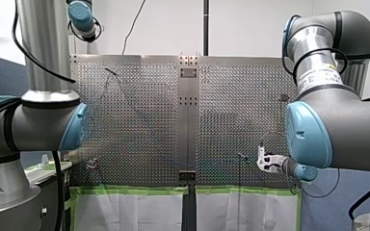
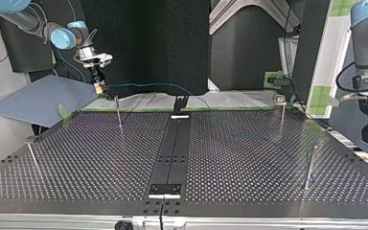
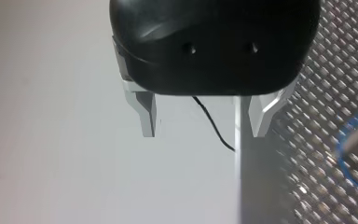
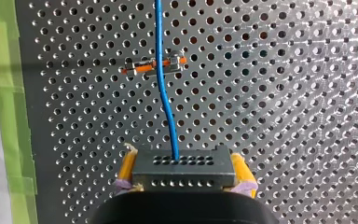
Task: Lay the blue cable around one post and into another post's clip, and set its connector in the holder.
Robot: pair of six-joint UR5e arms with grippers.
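**Desk:** What is the blue cable (image 4: 165,93) like, and where is it?

**Caption writer:** It is a thin blue cable leaving a dark, hole-dotted connector (image 4: 184,175). The connector is held above the perforated table (image 4: 284,93), close to the edge nearest the arms, on the right arm's half. The cable looks light and limp, likely to sag or spring aside wherever nothing guides it. The connector is the stiff, blocky part and the sound place to take hold.

**Desk:** Who has it?

**Caption writer:** The right gripper (image 4: 183,158) pinches the connector's two short sides between yellow pads (image 4: 127,168). Ahead of it, the cable crosses an orange-marked clip (image 4: 154,66) on top of a post. Whether it is seated there or merely lying across, the right wrist view does not tell.

**Desk:** And the holder?

**Caption writer:** A black bracket (image 2: 180,102) at the middle of that same table edge is probably it. The cable runs toward it in the top view. The connector is not in it, and whether anything else is looks too small to tell.

**Desk:** The other arm?

**Caption writer:** The left gripper (image 3: 204,133) hangs just off the table's side edge. Its metal fingers (image 3: 148,114) are spread with nothing between them. A loop of the cable shows on the table beside it.
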